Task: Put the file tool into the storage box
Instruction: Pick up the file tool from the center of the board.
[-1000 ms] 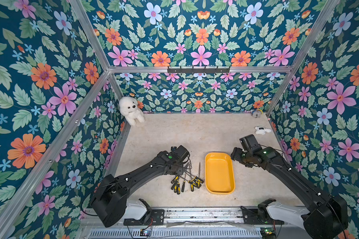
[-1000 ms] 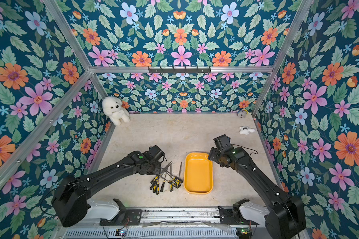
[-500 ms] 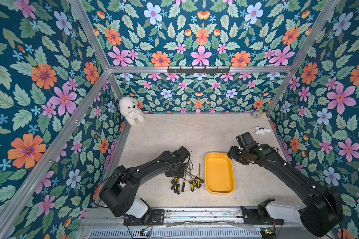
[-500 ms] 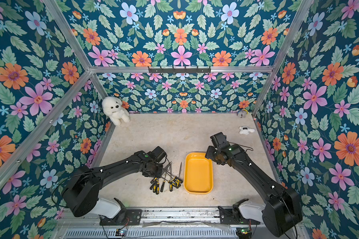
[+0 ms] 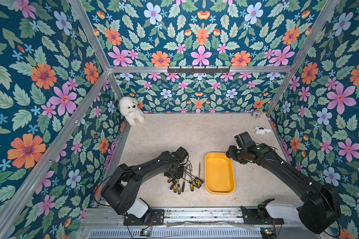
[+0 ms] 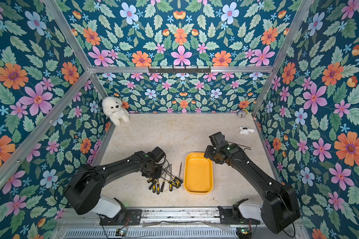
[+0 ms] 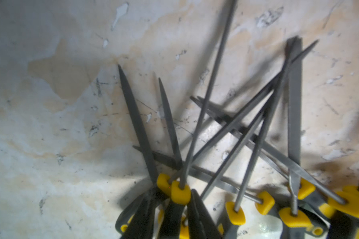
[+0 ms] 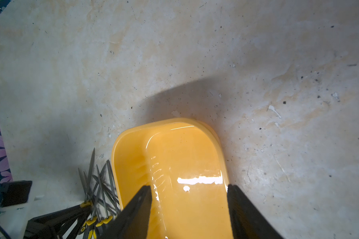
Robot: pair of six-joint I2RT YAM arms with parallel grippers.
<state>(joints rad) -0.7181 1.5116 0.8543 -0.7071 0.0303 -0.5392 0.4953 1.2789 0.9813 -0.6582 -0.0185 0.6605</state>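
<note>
Several file tools (image 5: 184, 180) (image 6: 166, 180) with black-and-yellow handles lie crossed in a heap just left of the empty yellow storage box (image 5: 219, 175) (image 6: 198, 173). My left gripper (image 5: 174, 172) (image 6: 151, 171) is down on the heap's left side. In the left wrist view, this gripper (image 7: 172, 207) has its black fingers (image 7: 197, 217) pressed on either side of one file tool's handle (image 7: 180, 193). My right gripper (image 5: 231, 154) (image 8: 188, 192) hovers open over the box's far end (image 8: 174, 157), with nothing between its fingers.
A white plush dog (image 5: 131, 109) sits in the back left corner. A small white toy (image 5: 261, 130) lies by the right wall, and a small round object (image 5: 256, 113) lies in the back right corner. Floral walls enclose the table on three sides.
My left gripper has dropped onto the heap and its jaws have narrowed around a handle. My right gripper has shifted slightly left toward the box's far end.
</note>
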